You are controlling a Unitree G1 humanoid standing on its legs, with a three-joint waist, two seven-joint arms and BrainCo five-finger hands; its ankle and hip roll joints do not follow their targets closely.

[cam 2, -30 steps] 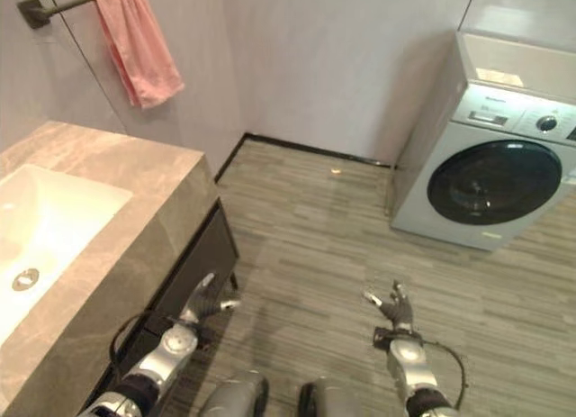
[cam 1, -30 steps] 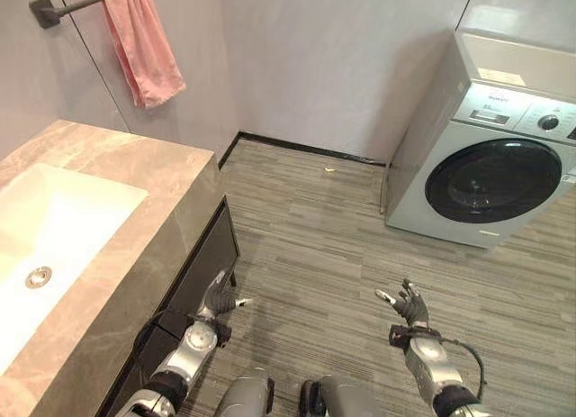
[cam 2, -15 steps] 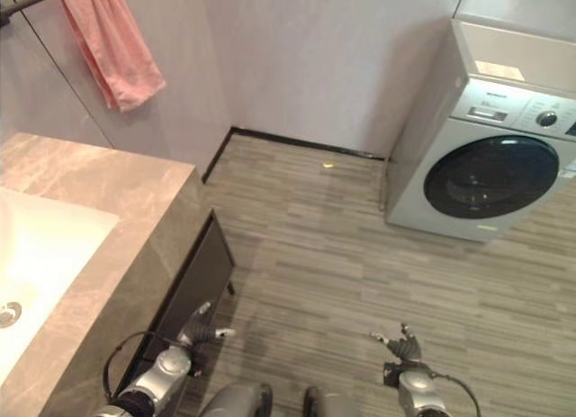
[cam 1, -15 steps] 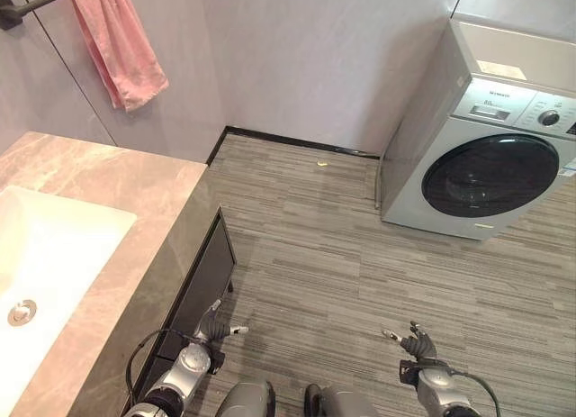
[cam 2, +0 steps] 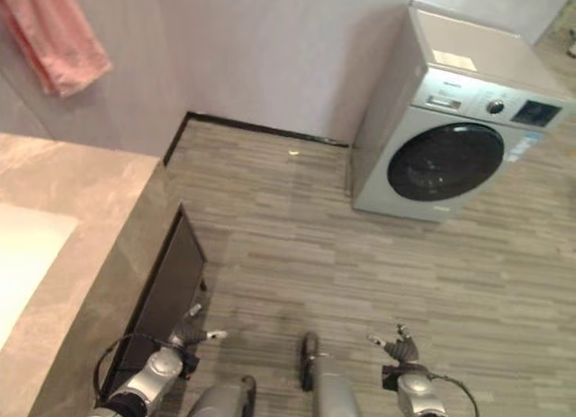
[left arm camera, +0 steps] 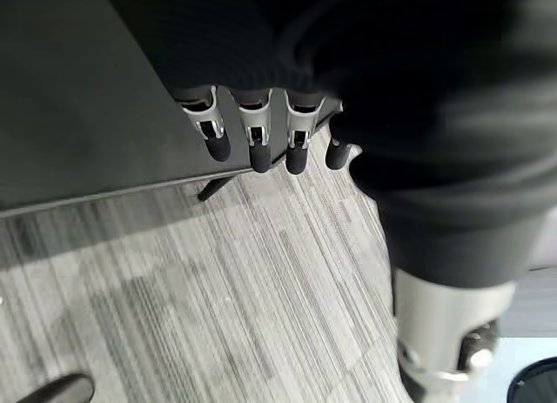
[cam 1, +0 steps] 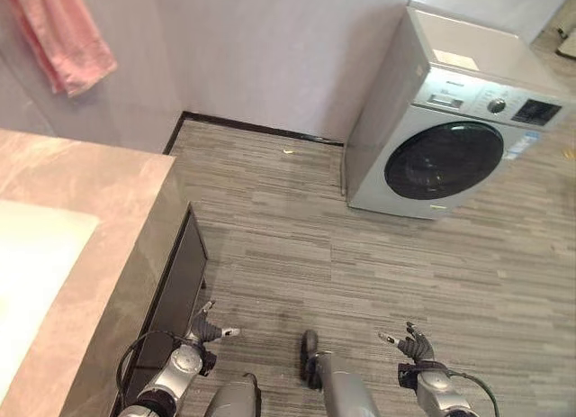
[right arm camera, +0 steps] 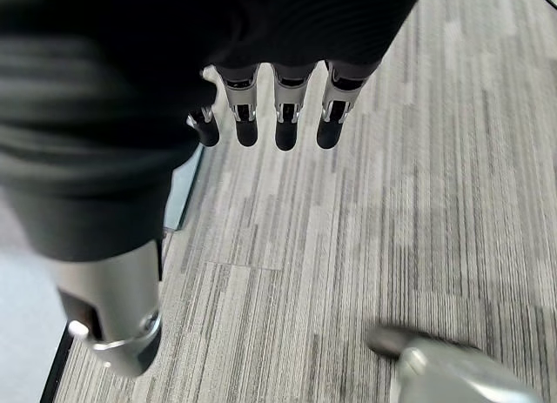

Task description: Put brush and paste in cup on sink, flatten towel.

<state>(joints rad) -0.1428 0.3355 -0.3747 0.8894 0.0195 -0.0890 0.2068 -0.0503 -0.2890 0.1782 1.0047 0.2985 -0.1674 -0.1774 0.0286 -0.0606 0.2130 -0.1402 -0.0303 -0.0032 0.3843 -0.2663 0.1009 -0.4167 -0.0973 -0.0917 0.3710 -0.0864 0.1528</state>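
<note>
Swung rightward since a second ago, with left hand (cam 1: 205, 328) and right hand (cam 1: 409, 347) low over floor (cam 1: 360, 264), fingers relaxed and empty; pink towel (cam 1: 58, 34) cut off at frame edge.

Grey striped plank floor (cam 1: 297, 255) all around, with a silver front-load washer (cam 1: 441, 138) parked on it well ahead of the right hand's fingertips (right arm camera: 287, 133). Stone sink counter (cam 1: 81, 255) stands just beside the left hand's fingertips (left arm camera: 252, 155).

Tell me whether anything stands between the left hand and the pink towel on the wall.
The stone counter lies between them: the left hand hangs low beside the dark cabinet, and the towel hangs on the wall beyond the counter.
</note>
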